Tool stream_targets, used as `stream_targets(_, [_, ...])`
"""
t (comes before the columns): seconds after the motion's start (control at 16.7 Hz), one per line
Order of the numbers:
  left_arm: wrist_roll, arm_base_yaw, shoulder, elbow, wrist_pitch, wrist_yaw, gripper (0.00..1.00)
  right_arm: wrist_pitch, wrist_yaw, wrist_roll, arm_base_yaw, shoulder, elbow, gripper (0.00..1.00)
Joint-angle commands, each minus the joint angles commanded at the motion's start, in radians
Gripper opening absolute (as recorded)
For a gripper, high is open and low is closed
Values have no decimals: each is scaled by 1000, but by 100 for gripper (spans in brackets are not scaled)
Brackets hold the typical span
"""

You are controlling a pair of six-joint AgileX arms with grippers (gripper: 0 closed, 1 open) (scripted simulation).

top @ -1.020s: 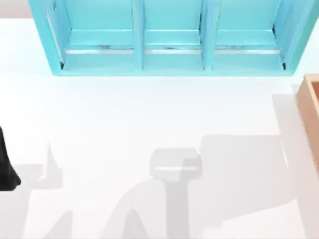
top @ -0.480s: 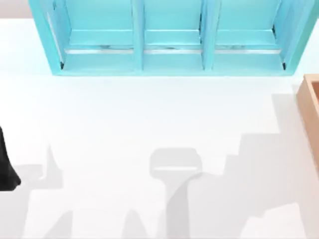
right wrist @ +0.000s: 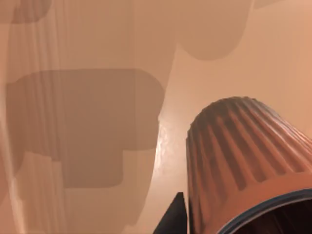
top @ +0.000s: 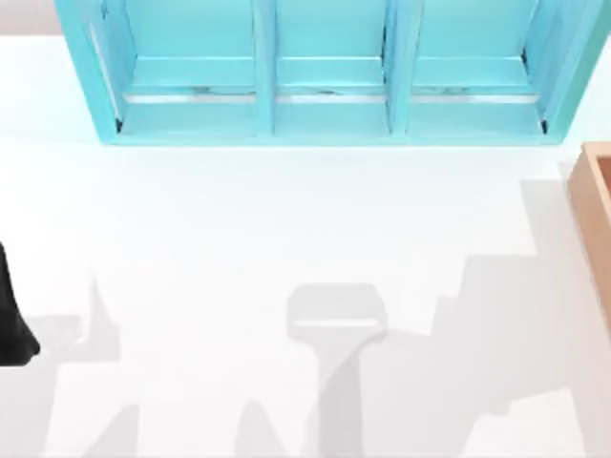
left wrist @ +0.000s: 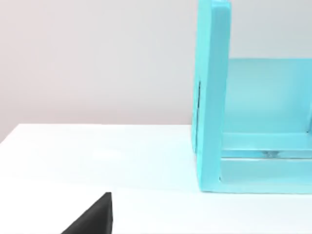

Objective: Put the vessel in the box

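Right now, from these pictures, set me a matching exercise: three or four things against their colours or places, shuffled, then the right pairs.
Things:
1. vessel
2. box
3. shelf unit
4. table

Descriptions:
A. turquoise, three bays, at the far edge in the top view
B. ribbed, reddish-brown, close to the right wrist camera against orange-tan surfaces
C. white, crossed by grey shadows
D. orange-tan, cut off at the top view's right edge

Pairs: 1-B, 2-D, 3-A, 4-C
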Motion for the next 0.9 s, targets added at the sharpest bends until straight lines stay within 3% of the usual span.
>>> stream_targets(0.54, [0,0,0,0,0,0,100,0,0,0,0,0,0,98])
stream_targets(0.9, [0,0,0,0,0,0,100,0,0,0,0,0,0,100])
